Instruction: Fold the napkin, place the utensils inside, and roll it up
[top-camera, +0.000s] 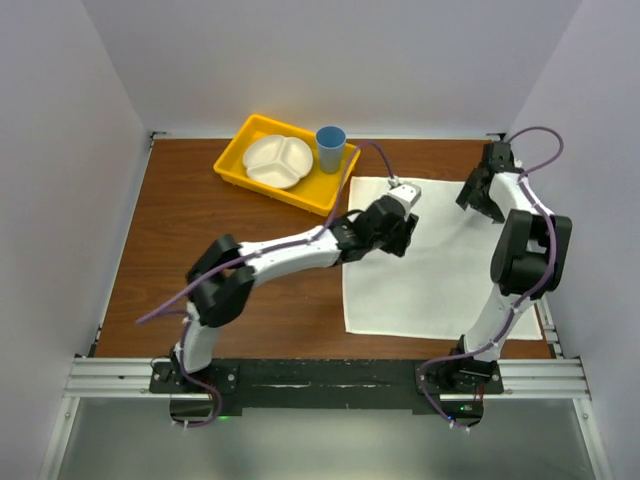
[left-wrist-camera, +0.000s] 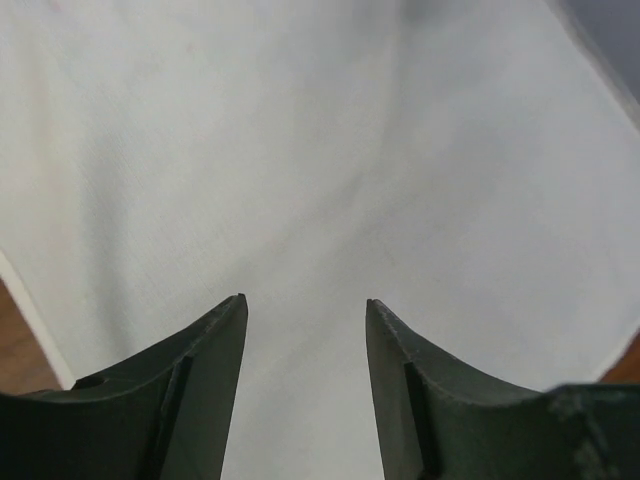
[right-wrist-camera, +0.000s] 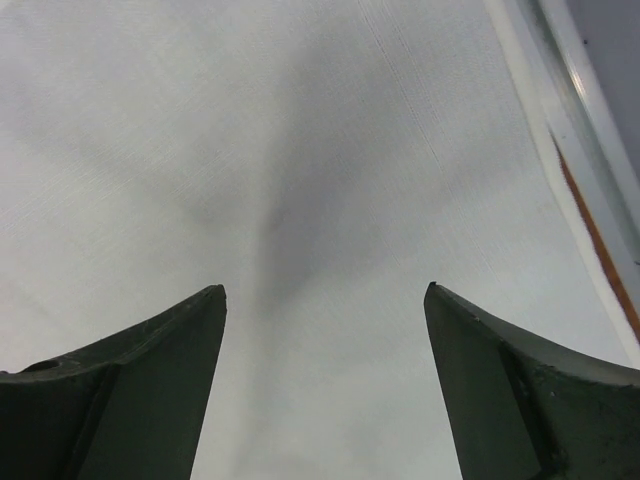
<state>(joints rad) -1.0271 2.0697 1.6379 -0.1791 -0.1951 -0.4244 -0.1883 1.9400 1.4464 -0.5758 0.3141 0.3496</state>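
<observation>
The napkin (top-camera: 440, 280) is lying flat, right of centre in the top view. The left gripper (left-wrist-camera: 305, 305) is hovering over its upper-left part, jaws partly spread and empty. The right gripper (right-wrist-camera: 325, 290) is hanging over its upper-right corner, jaws wide and empty.

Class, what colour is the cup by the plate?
The small plastic cup is blue; top external view.

matt woven cloth napkin (top-camera: 430, 290), wood-grain table (top-camera: 180, 200), glossy yellow plastic tray (top-camera: 318, 190)
</observation>
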